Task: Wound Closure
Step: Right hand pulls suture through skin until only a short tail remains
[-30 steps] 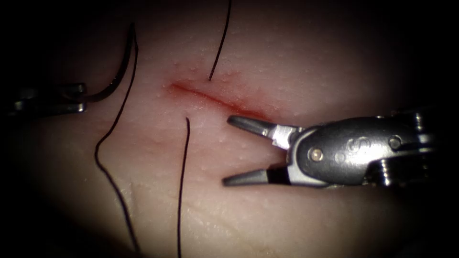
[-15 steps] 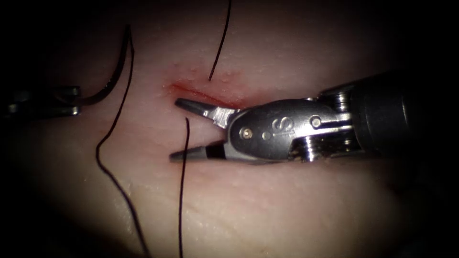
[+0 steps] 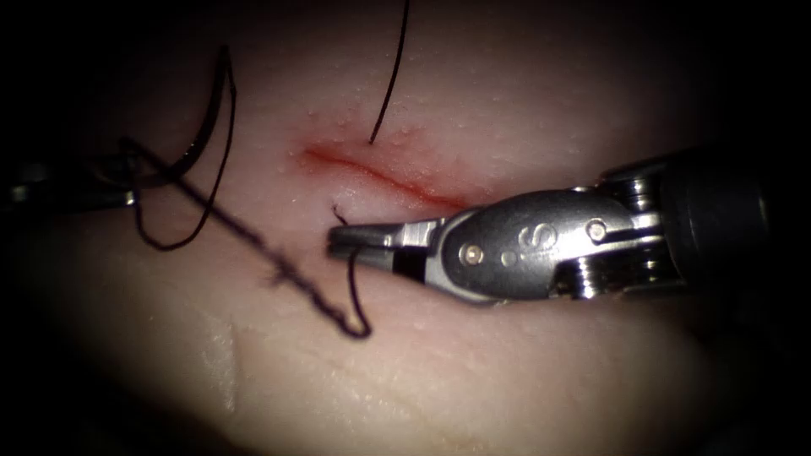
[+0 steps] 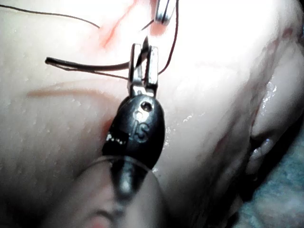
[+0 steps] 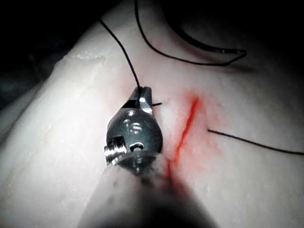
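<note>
Here the right claw [image 3: 338, 241] lies just below the cut [image 3: 380, 176] in the endoscope view, its jaws closed on the thread [image 3: 353, 287] close to where it comes out of the skin, just beside the tip. From the jaws the thread drops into a small loop on the tissue [image 3: 507, 371], then runs up and to the left across the surface toward the left claw [image 3: 127, 192] — a blurred, dark line there. A second stretch of thread curls in a loop beside the needle. The left claw sits at the dim left edge, well left of the cut, clamped on the needle [image 3: 207, 118] near its lower end; the rest of the curve rises free above the tissue, not in it. The left wrist view shows the same hold, the jaws [image 4: 144, 61] closed across the dark needle [image 4: 85, 64] with thread trailing past. In the right wrist view the right claw [image 5: 142, 97] pinches the thread [image 5: 123, 47] just beside the red cut [image 5: 186, 126]. Another strand [image 3: 390, 76] enters the tissue just above the cut and leads up out of view. Red fluid lines the cut.
</note>
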You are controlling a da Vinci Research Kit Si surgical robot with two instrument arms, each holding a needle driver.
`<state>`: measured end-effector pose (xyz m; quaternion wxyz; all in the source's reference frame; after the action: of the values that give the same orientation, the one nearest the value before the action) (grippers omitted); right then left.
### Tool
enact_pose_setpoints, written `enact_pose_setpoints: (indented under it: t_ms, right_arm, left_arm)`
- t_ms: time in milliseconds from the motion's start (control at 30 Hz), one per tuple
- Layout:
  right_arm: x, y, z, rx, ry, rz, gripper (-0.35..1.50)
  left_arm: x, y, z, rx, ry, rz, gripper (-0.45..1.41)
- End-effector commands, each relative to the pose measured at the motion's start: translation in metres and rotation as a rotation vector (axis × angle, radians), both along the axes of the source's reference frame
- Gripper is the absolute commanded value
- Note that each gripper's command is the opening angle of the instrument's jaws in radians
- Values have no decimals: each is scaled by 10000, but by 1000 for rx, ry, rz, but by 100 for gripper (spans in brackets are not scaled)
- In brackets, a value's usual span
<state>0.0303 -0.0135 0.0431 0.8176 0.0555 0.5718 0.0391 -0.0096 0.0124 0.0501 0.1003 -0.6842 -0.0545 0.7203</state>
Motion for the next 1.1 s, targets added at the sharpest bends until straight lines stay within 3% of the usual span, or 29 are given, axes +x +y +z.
enact_pose_setpoints:
  t_ms: [33, 300, 533, 633, 767, 800, 900, 933, 1100]
  right_arm:
    - [1, -22, -10, 1, 3, -4, -35]
    - [-36, -93, -67, -10, 15, -34, -35]
    - [-38, -151, -97, -22, -10, -88, -35]
    - [-35, -166, -103, -14, -9, -103, -35]
    - [-35, -163, -107, 8, -9, -102, -35]
    - [-35, -158, -108, 28, -10, -93, 9]
    - [-40, -140, -110, 58, -8, -70, 109]
    - [-45, -129, -112, 71, -9, -61, 126]
    - [-60, -109, -122, 88, 10, -51, 136]
  left_arm:
    - [-6, -9, 5, 3, -1, 1, -45]
    - [-5, -12, 7, 1, -1, 2, -45]
    - [-5, -10, 8, 1, -2, 3, -45]
    - [-4, -9, 8, -5, -3, 4, -45]
    - [-4, -4, 9, -8, -1, 2, -45]
    - [-4, -3, 8, -13, 1, 0, -45]
    - [-3, 0, 6, -45, 8, 0, -45]
    - [-2, 1, 5, -56, -1, -11, -45]
    - [-2, 2, 4, -79, -5, -18, -45]
